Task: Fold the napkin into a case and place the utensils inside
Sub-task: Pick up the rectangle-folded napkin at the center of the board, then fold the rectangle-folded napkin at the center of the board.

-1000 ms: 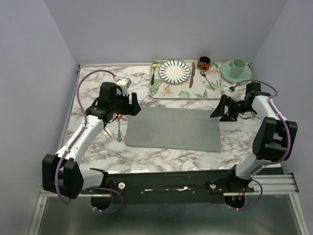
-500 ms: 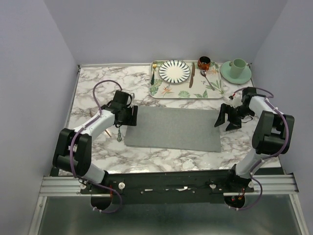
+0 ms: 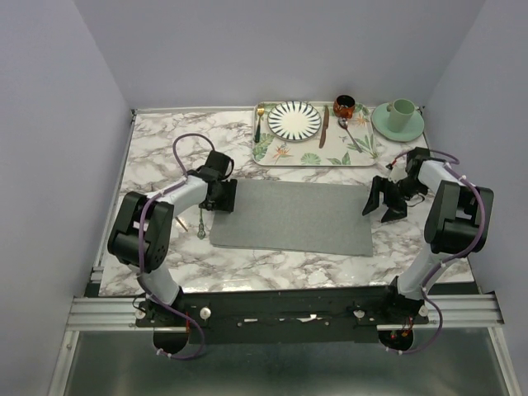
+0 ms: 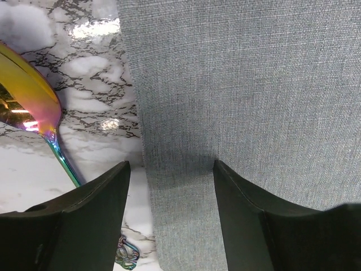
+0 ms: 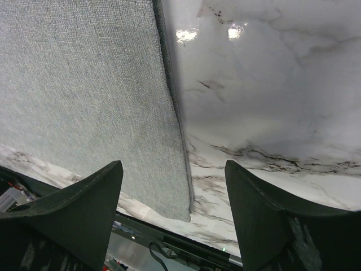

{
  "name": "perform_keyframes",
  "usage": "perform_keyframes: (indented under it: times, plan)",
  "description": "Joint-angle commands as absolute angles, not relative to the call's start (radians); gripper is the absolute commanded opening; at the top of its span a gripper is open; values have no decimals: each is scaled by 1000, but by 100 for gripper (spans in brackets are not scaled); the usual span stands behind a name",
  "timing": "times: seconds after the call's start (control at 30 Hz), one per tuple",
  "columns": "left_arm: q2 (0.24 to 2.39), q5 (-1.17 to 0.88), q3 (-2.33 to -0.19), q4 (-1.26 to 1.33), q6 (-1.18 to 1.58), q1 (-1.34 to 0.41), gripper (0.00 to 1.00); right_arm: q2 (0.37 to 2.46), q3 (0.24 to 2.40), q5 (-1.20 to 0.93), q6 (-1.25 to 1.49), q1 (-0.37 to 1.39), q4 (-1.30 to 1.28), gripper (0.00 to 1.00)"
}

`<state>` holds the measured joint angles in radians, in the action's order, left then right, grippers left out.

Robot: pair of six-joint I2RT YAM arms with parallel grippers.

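Note:
The grey napkin (image 3: 290, 217) lies flat on the marble table as a wide folded rectangle. My left gripper (image 3: 221, 196) is open and low over the napkin's left edge. In the left wrist view the gripper (image 4: 172, 169) straddles that edge of the napkin (image 4: 242, 101). The spoon (image 3: 200, 224) lies just left of the napkin, and its shiny gold bowl (image 4: 28, 90) shows in the left wrist view. My right gripper (image 3: 381, 202) is open, and in the right wrist view the gripper (image 5: 175, 169) straddles the right edge of the napkin (image 5: 84, 96). I can make out only part of the copper-pink fork.
The leaf-patterned tray (image 3: 355, 153) stands at the back with a striped plate (image 3: 294, 120), a gold fork (image 3: 259, 122), a knife (image 3: 324, 126) and a spoon. A dark red cup (image 3: 344, 105) and a green cup on a saucer (image 3: 399, 117) stand at the back right.
My left gripper has dropped to the napkin's left edge. My right gripper has lowered a little at the napkin's right edge. The napkin has not moved.

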<state>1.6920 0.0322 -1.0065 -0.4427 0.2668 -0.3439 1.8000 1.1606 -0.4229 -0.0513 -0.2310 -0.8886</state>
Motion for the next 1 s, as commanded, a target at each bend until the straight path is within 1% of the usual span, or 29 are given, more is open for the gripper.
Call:
perform_keyframes:
  times: [0.0, 0.07, 0.1, 0.17, 0.2, 0.27, 0.3, 0.37, 0.4, 0.43, 0.47, 0.57, 0.63, 0.73, 0.8, 0.83, 0.97]
  plan:
    - [1744, 57, -1026, -443, 265, -373, 66, 1818, 1187, -410, -40, -238, -910, 81]
    - [1773, 38, -1020, -439, 261, -382, 65, 1819, 1190, -410, -40, -238, -908, 81]
    - [1787, 32, -1040, -454, 255, -383, 60, 1818, 1192, -411, -40, -238, -911, 81]
    - [1815, 29, -1049, -462, 247, -383, 53, 1818, 1195, -413, -37, -238, -913, 81]
    - [1824, 25, -1064, -469, 242, -383, 44, 1816, 1200, -413, -37, -236, -913, 81]
    - [1855, 0, -1087, -512, 226, -379, 33, 1816, 1206, -417, -35, -238, -922, 81]
    - [1859, 0, -1103, -523, 221, -373, 24, 1815, 1209, -420, -35, -238, -922, 81]
    - [1850, 0, -1112, -548, 197, -356, 15, 1809, 1209, -426, -38, -238, -923, 81]
    - [1842, 2, -1115, -555, 186, -350, 7, 1806, 1207, -431, -40, -238, -923, 81]
    - [1823, 2, -1118, -572, 173, -344, 3, 1804, 1203, -437, -41, -238, -925, 80]
    - [1812, 8, -1120, -581, 163, -336, 0, 1802, 1201, -442, -46, -238, -925, 80]
    - [1749, 2, -1135, -614, 129, -318, 0, 1796, 1184, -462, -52, -238, -922, 79]
    - [1694, -38, -1157, -632, 120, -321, 0, 1790, 1175, -485, -54, -238, -922, 77]
    - [1658, -87, -1212, -676, 129, -359, 0, 1783, 1151, -509, -58, -238, -920, 75]
    - [1652, -126, -1258, -695, 143, -385, 0, 1784, 1138, -520, -63, -238, -919, 73]
    - [1658, -200, -1272, -704, 156, -408, 0, 1789, 1137, -525, -64, -238, -917, 72]
    - [1712, -307, -1341, -721, 205, -501, 0, 1798, 1141, -540, -61, -238, -920, 69]
